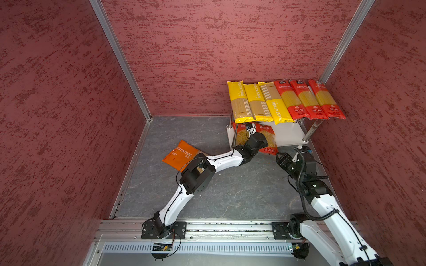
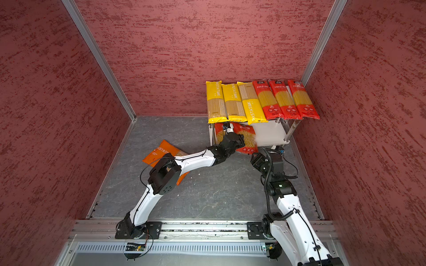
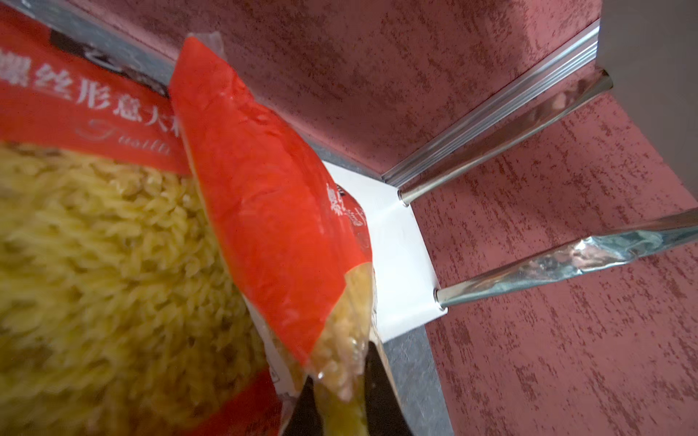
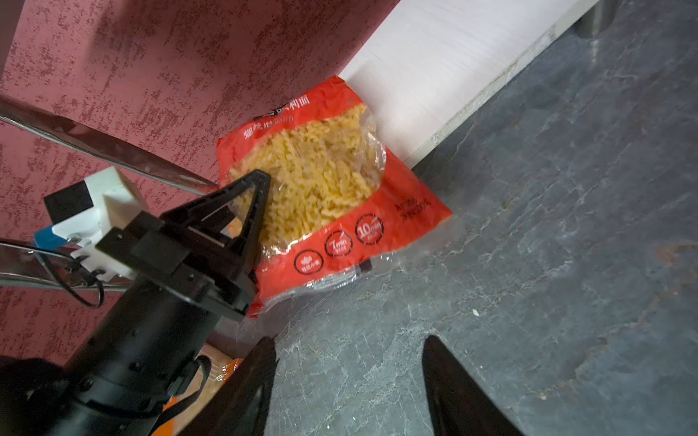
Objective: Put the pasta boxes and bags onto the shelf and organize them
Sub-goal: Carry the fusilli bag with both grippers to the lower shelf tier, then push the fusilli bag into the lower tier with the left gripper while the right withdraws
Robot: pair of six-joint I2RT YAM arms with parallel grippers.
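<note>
Left gripper [image 3: 340, 377] pinches the red fusilli bag [image 3: 264, 188] by its edge; the bag lies just ahead of the spread right gripper [image 4: 349, 339].

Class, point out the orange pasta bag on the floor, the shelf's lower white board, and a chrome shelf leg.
Orange plastic pasta bag [image 1: 179, 154]: in a top view, printed face.
Lower white shelf board [image 1: 289, 134]: in a top view, bare surface.
Chrome tube shelf leg [image 3: 547, 268]: left wrist view, mid-tube.

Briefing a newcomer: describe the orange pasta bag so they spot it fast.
From the shelf in the back right corner, look left along the floor. The orange bag lies there, partly under the left arm; others are yellow or red.
</note>
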